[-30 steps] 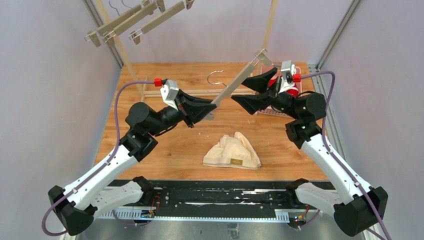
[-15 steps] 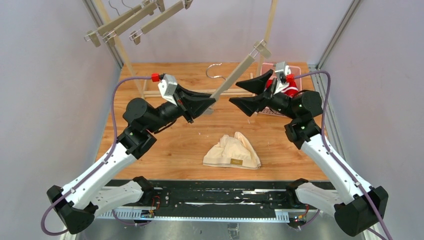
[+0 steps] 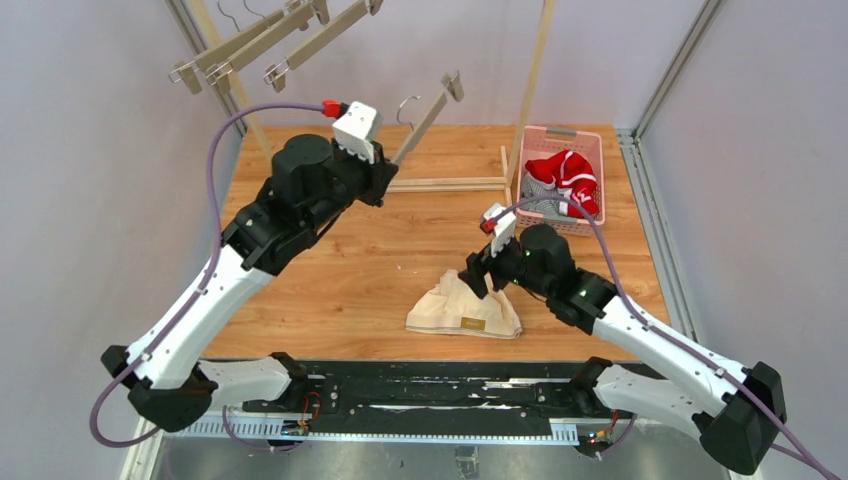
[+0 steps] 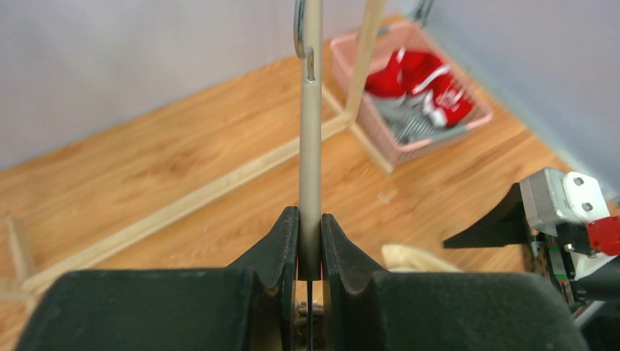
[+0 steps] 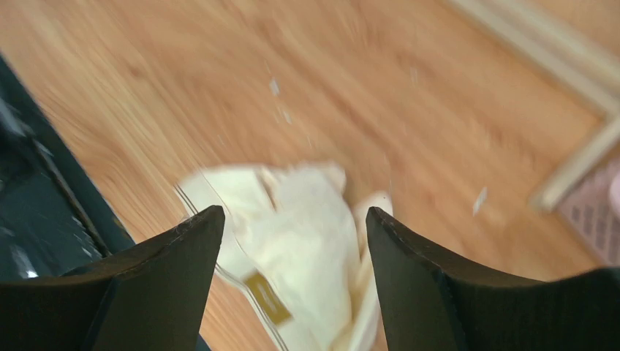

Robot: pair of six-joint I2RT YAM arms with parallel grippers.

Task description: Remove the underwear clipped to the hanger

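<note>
Top external: pink basket (image 3: 560, 133) holds red underwear (image 3: 562, 172) beside wooden post (image 3: 535, 70).

The table (image 3: 330, 290) is matt grained wood, the cream underwear (image 3: 465, 310) soft cloth, the basket (image 3: 560, 132) plastic.

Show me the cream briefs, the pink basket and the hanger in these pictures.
cream briefs (image 3: 460, 312): top view, middle of the heap.
pink basket (image 3: 560, 131): top view, far rim.
hanger (image 4: 310, 168): left wrist view, bar just above the fingers.
</note>
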